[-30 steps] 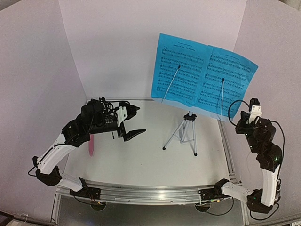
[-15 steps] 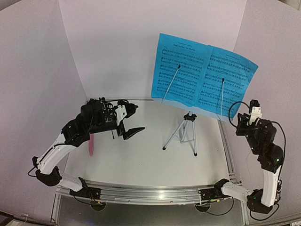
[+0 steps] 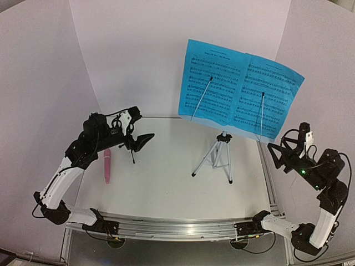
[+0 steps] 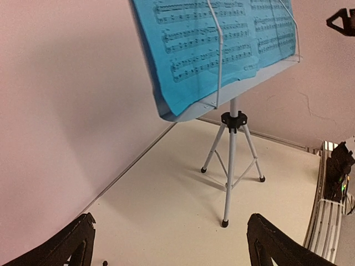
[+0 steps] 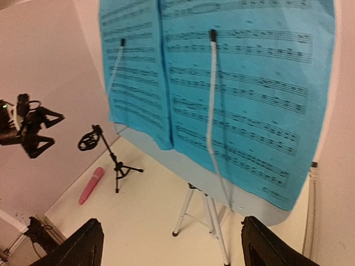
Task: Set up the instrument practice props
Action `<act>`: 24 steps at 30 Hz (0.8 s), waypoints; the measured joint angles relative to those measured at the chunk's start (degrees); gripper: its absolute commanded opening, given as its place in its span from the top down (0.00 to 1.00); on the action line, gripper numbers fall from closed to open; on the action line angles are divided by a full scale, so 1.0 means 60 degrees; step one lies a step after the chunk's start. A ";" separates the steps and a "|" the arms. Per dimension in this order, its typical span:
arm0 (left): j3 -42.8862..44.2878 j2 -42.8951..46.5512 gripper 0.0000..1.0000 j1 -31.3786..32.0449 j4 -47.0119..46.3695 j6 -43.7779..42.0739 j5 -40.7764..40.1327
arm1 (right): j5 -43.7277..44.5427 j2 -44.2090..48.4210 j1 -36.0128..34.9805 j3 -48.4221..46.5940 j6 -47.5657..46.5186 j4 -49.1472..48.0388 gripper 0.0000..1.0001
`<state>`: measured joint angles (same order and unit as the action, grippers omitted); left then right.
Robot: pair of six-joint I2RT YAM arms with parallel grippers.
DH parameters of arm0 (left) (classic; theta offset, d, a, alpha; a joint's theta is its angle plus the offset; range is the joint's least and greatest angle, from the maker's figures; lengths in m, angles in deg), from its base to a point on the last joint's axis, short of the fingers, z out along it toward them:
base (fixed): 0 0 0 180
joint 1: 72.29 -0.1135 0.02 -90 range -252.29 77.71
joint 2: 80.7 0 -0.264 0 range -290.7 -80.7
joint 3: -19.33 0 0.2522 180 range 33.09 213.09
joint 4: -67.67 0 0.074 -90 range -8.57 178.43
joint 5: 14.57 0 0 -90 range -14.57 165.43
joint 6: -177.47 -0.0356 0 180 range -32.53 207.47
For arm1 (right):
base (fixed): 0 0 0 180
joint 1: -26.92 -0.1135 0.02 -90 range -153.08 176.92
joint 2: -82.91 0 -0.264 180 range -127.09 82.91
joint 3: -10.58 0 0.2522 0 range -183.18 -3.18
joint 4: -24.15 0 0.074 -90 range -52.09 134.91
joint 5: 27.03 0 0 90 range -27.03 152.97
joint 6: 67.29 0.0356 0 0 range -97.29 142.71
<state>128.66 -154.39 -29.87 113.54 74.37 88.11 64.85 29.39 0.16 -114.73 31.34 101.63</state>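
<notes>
The pale-blue music stand point(image 3: 224, 137) rises on silver tripod legs point(image 3: 215, 158) at the back right of the table. Two blue sheet-music pages point(image 3: 238, 88) rest on it under thin wire arms, and they also fill the right wrist view point(image 5: 233, 83). The pink microphone point(image 3: 107, 165) lies flat at the left. The small black tripod mic mount point(image 3: 132, 152) stands upright beside it, its ring empty point(image 5: 87, 141). My left gripper point(image 3: 138, 127) hovers open just above the mount, holding nothing. My right gripper point(image 3: 282, 148) is open to the right of the stand, clear of the pages.
Pale walls close in the table on three sides. A metal rail point(image 3: 177, 226) with the arm bases runs along the near edge. The stand's legs point(image 4: 232, 160) spread over the right middle of the white tabletop point(image 3: 166, 188).
My right gripper opened from shut and turned inward, toward the stand. My left arm pulled back to the left, its gripper still open.
</notes>
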 measured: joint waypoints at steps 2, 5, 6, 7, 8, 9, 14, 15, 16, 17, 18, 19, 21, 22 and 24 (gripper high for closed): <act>-0.0083 0.0132 0.05 -0.0420 -0.0121 0.0342 0.0141 | -0.0864 -0.0174 0.0000 -0.0130 0.0110 -0.0206 0.14; -0.0268 0.0386 0.06 -0.1223 -0.0315 0.0847 0.0351 | -0.2159 -0.0541 0.0000 0.0166 0.0366 -0.1023 0.13; -0.0369 0.0518 0.06 -0.1548 -0.0358 0.1021 0.0389 | -0.2547 -0.0656 0.0000 0.0404 0.0472 -0.1398 0.12; -0.0486 0.0659 0.06 -0.1867 -0.0365 0.1196 0.0446 | -0.2876 -0.0740 0.0000 0.0686 0.0579 -0.1788 0.12; -0.0637 0.0838 0.06 -0.2204 -0.0377 0.1321 0.0471 | -0.3261 -0.0862 0.0000 0.1026 0.0729 -0.2225 0.12; -0.0793 0.1021 0.07 -0.2502 -0.0368 0.1437 0.0503 | -0.3556 -0.0987 0.0000 0.1294 0.0839 -0.2573 0.12; -0.1638 0.2131 0.07 -0.3932 -0.0237 0.1970 0.0509 | -0.4561 -0.1784 -0.0039 0.1881 0.1160 -0.3637 0.12; -0.1826 0.2353 0.07 -0.4166 -0.0259 0.2069 0.0506 | -0.4641 -0.1919 -0.0109 0.1922 0.1165 -0.3778 0.12; -0.2000 0.2554 0.07 -0.4343 -0.0255 0.2195 0.0510 | -0.4651 -0.2059 -0.0258 0.1967 0.1153 -0.3925 0.12; -0.2175 0.2725 0.07 -0.4523 -0.0247 0.2295 0.0526 | -0.4613 -0.2165 -0.0484 0.1989 0.1117 -0.4033 0.12; -0.2361 0.2895 0.08 -0.4758 -0.0236 0.2427 0.0538 | -0.4478 -0.2265 -0.0847 0.1985 0.1042 -0.4114 0.12; -0.2489 0.2997 0.08 -0.4943 -0.0204 0.2507 0.0544 | -0.4296 -0.2370 -0.1300 0.1976 0.0895 -0.4197 0.12; -0.2727 0.3113 0.08 -0.5322 -0.0186 0.2691 0.0588 | -0.3908 -0.2678 -0.2463 0.1835 0.0490 -0.4277 0.12; -0.2823 0.3129 0.08 -0.5505 -0.0180 0.2764 0.0614 | -0.3680 -0.2930 -0.3113 0.1665 0.0226 -0.4277 0.12; -0.2937 0.3101 0.08 -0.5730 -0.0172 0.2858 0.0646 | -0.3198 -0.3546 -0.4256 0.1280 -0.0345 -0.4371 0.12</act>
<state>111.03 -135.78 -64.25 112.51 91.52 91.98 45.66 8.12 -25.38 -107.05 29.27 75.40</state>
